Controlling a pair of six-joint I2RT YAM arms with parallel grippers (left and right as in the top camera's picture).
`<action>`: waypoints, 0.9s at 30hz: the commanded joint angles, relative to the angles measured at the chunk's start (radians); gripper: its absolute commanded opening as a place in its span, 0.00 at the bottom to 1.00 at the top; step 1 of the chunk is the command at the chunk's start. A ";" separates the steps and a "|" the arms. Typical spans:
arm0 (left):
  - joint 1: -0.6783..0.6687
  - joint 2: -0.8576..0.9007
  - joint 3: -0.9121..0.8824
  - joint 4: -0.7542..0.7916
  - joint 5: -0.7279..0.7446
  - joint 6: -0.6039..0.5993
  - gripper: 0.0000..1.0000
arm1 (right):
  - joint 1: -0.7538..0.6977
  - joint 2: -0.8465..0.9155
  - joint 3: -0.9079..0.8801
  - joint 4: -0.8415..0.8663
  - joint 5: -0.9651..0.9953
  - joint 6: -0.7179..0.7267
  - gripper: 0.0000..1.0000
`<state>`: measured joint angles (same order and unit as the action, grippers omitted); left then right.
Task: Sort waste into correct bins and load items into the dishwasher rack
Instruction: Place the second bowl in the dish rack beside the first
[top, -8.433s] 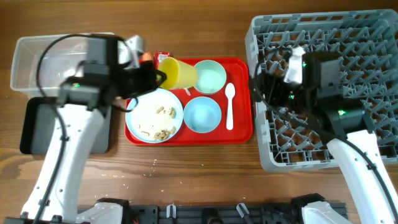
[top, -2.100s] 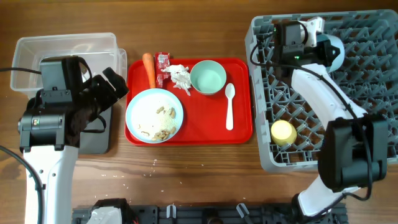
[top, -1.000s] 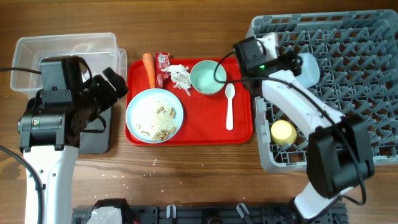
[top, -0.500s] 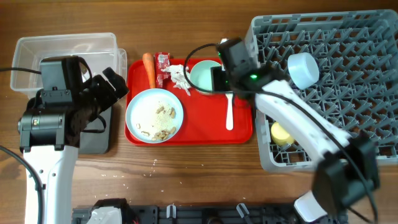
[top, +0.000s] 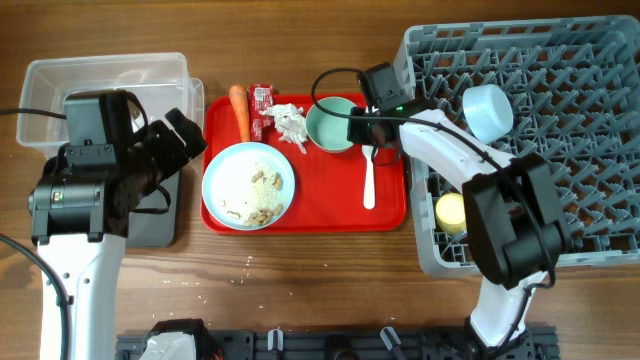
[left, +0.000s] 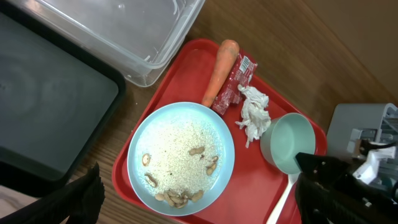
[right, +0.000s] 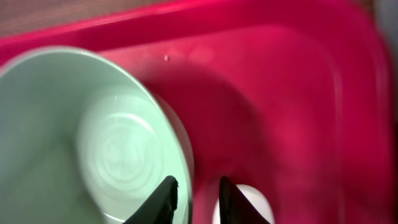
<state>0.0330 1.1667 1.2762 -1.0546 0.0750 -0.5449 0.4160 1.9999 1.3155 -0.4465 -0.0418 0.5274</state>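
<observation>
My right gripper (top: 358, 128) (right: 196, 183) is over the red tray (top: 330, 207). Its jaws straddle the right rim of the pale green bowl (top: 330, 125) (right: 93, 143), one finger inside and one outside, closing on it. The white spoon (top: 369, 170) (right: 245, 204) lies just beside. The white plate (top: 248, 185) (left: 180, 158) holds tan crumbs (top: 262, 212). The carrot (top: 239, 112), red wrapper (top: 262, 100) and tissue (top: 290, 122) lie at the tray's back. My left gripper (top: 175, 140) (left: 198, 186) hangs open above the tray's left edge. The blue bowl (top: 487, 112) and yellow bowl (top: 452, 212) sit in the rack (top: 570, 80).
The clear bin (top: 105, 80) (left: 124, 25) stands at the back left. The black bin (top: 160, 215) (left: 50, 130) lies in front of it, largely under my left arm. Bare wooden table shows along the front edge.
My right arm has swung from the rack's corner to the green bowl, and its jaws are closing in on the rim. The left arm has moved left and opened its gripper.
</observation>
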 joint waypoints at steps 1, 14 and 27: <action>0.006 0.006 0.002 0.002 -0.013 -0.014 1.00 | -0.012 0.004 0.009 0.005 -0.038 0.032 0.04; 0.006 0.006 0.002 0.002 -0.013 -0.014 1.00 | -0.154 -0.597 0.012 -0.136 0.632 -0.137 0.04; 0.005 0.006 0.002 0.002 -0.013 -0.014 1.00 | -0.426 -0.275 0.011 -0.024 1.447 -0.563 0.04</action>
<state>0.0330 1.1667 1.2762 -1.0546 0.0753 -0.5449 0.0109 1.6123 1.3239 -0.5175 1.1923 0.0883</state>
